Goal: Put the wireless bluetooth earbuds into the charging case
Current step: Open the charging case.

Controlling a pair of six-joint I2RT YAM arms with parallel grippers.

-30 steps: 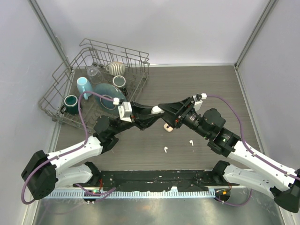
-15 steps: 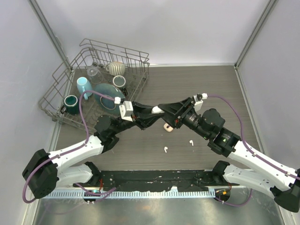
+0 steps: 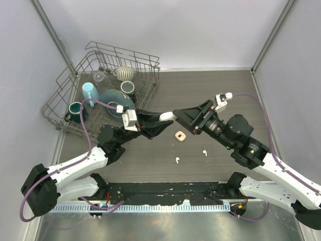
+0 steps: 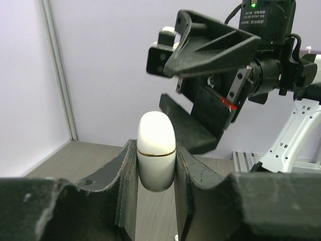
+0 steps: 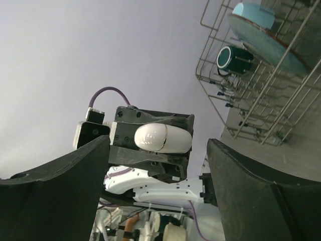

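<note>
- Nearest the arm bases, two white earbuds lie loose on the tabletop (image 3: 200, 83): left earbud (image 3: 177, 160), and right earbud (image 3: 204, 151) a little farther back. They are apart from each other.
- Just beyond them, a small tan piece (image 3: 180, 135) rests on the tabletop.
- Left fingers (image 4: 126, 173) are clamped on the charging case (image 4: 156, 150). The case is white, lid closed, rounded end up, and held clear of the tabletop.
- Right fingers (image 5: 60, 175) are spread wide and hold nothing. Their tips sit just beside the case; I cannot tell if they touch it.
- At far left, a wire dish rack (image 3: 60, 95) holds a teal mug (image 3: 76, 108), a pale blue cup (image 3: 89, 91) and a blue plate (image 3: 113, 98).
</note>
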